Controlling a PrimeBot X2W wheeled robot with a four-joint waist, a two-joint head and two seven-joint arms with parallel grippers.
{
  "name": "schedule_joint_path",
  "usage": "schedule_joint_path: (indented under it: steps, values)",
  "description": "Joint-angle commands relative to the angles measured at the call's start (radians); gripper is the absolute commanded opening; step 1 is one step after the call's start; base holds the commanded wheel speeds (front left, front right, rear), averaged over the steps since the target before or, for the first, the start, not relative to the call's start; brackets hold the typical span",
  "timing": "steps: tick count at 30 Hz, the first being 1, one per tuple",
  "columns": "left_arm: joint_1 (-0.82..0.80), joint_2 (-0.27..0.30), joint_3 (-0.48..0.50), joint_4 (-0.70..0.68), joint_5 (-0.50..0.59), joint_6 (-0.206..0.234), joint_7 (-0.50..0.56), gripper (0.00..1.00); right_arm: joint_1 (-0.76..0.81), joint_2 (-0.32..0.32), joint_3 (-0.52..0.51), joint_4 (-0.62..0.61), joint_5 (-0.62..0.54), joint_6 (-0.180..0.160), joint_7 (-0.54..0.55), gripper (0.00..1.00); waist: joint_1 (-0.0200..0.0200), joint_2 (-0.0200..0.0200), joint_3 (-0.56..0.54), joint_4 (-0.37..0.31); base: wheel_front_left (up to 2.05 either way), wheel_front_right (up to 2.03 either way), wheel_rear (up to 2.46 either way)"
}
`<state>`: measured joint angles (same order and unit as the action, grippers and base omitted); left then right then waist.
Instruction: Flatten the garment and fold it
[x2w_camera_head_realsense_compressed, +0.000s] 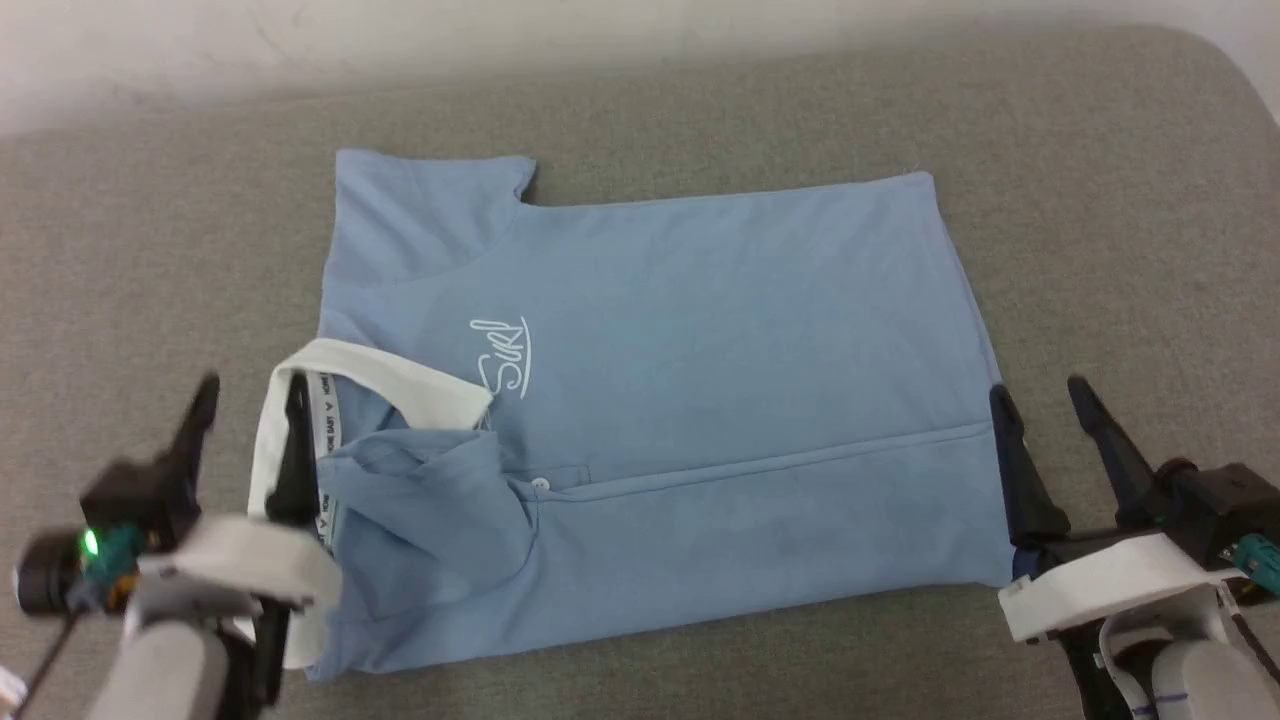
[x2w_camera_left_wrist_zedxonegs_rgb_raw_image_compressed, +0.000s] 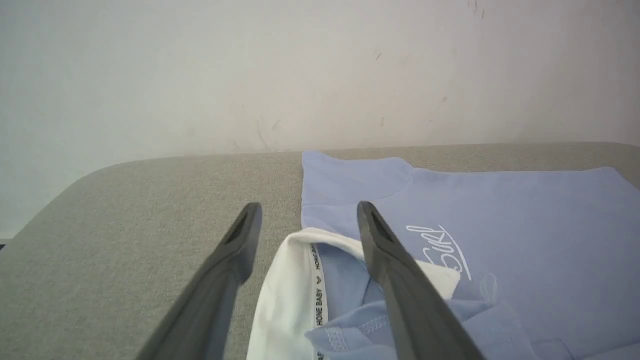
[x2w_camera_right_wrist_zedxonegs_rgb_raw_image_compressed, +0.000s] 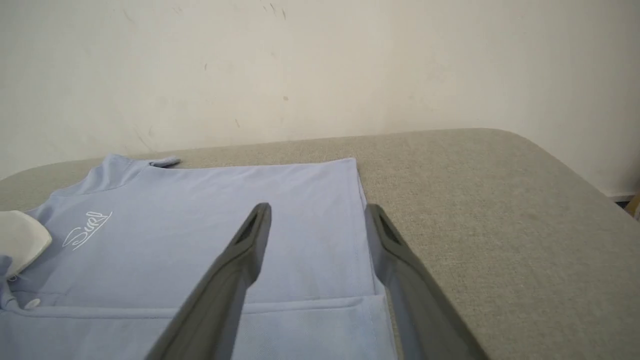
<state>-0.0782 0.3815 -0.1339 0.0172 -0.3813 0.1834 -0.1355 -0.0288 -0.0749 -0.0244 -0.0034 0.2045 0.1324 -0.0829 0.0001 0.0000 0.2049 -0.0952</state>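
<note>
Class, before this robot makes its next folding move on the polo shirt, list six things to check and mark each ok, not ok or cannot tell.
1. Left gripper open: ok, jaws apart astride the white collar.
2. Right gripper open: ok, astride the hem.
3. Polo shirt, near side folded over: ok.
4. Far sleeve folded in: not ok, it lies spread.
5. Cloth beside the collar flat: not ok, bunched.
6. Fingers touching cloth: cannot tell.

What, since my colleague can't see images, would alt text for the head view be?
A blue polo shirt lies sideways on a grey surface, its near edge folded over. The open left gripper is at its white collar, the open right gripper at its hem.
</note>
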Motion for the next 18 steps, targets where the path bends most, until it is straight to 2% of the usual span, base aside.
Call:
schedule_joint_path:
  steps: [1,6,11,14,18]
  values:
    - [-0.067,0.024,-0.006,0.013,0.013,-0.024,0.001,1.0,-0.029,-0.019,0.02,-0.007,-0.007,-0.002,-0.041,1.0,-0.0001,0.0,0.032,-0.018,0.0,0.0,0.0]
    - [-0.285,0.078,-0.033,0.049,0.019,-0.094,0.089,1.0,-0.09,-0.04,0.067,-0.029,-0.005,-0.002,-0.096,1.0,-0.0001,0.0,0.12,-0.049,0.0,0.0,0.0]
    - [-0.531,0.12,-0.041,0.138,-0.029,-0.152,0.296,1.0,-0.158,-0.041,0.08,-0.048,0.012,-0.002,-0.102,1.0,-0.0001,0.0,0.225,-0.087,0.0,0.0,0.0]
    - [-0.677,0.129,-0.034,0.19,-0.064,-0.15,0.441,1.0,-0.192,-0.042,0.087,-0.056,0.021,-0.002,-0.1,1.0,-0.0001,0.0,0.283,-0.111,0.0,0.0,0.0]
    - [-0.822,0.144,-0.019,0.251,-0.093,-0.107,0.63,1.0,-0.231,-0.038,0.115,-0.069,0.031,-0.002,-0.103,1.0,-0.0001,0.0,0.343,-0.151,0.0,0.0,0.0]
